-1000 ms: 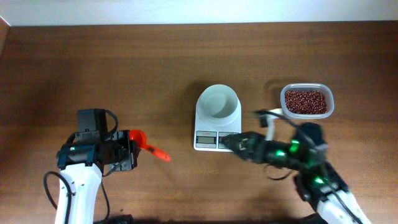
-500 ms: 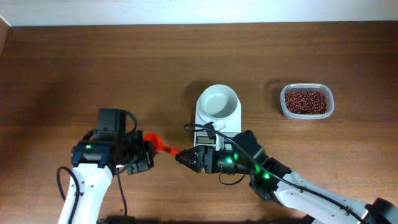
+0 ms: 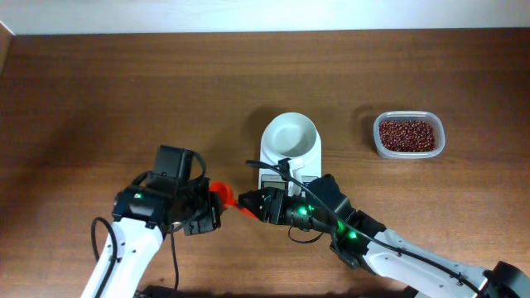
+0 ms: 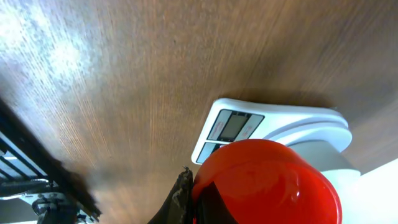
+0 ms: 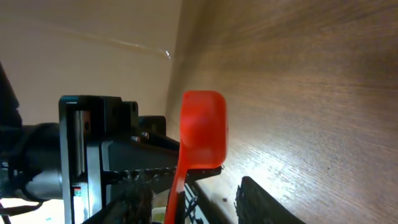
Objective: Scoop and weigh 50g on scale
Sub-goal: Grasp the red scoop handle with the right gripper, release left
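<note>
Above the wood table (image 3: 99, 91), my left gripper (image 3: 212, 207) clamped the red scoop (image 3: 220, 191), its handle just ahead of the right gripper (image 3: 247, 200), whose closure I couldn't tell; the handover next needed its firm pinch.

Overhead light is soft and even, and the picture is sharp. At the left wrist, pale glare lies on the wooden table (image 4: 56, 56) far ahead of the hand, and the red scoop (image 4: 267, 180) close by is blurred. At the right wrist, the nearest finger (image 5: 267, 202) is a dark blur.
</note>
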You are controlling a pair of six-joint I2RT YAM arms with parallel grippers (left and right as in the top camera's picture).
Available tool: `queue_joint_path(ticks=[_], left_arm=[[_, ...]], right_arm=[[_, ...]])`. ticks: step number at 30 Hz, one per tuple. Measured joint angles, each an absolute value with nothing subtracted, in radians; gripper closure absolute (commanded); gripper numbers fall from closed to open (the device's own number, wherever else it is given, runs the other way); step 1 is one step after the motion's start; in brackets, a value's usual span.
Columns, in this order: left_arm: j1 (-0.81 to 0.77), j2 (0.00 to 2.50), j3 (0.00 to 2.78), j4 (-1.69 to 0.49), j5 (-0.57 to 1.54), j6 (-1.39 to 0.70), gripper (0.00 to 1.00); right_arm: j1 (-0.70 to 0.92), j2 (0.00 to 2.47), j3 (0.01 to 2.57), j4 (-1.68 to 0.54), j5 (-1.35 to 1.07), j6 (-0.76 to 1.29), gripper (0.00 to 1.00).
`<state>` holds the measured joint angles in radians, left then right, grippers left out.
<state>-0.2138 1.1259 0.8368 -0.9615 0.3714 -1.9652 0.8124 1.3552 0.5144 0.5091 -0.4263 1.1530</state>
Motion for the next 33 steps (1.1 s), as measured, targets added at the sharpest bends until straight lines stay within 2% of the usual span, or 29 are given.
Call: queue_joint_path(ticks=[13, 21, 33], left_arm=[[-0.249, 1.145, 0.837, -0.954, 0.358, -1.974, 1.0], [-0.27, 1.155, 0.837, -0.955, 0.34, -1.98, 1.0], [-0.27, 1.155, 0.837, -0.958, 0.334, -1.98, 1.0]], right_arm=[[0.874, 1.355, 0.514, 0.509, -0.374, 1.151, 0.67], [0.875, 1.355, 0.514, 0.509, -0.351, 1.162, 0.8], [0.892, 1.355, 0.514, 0.509, -0.332, 1.171, 0.82]])
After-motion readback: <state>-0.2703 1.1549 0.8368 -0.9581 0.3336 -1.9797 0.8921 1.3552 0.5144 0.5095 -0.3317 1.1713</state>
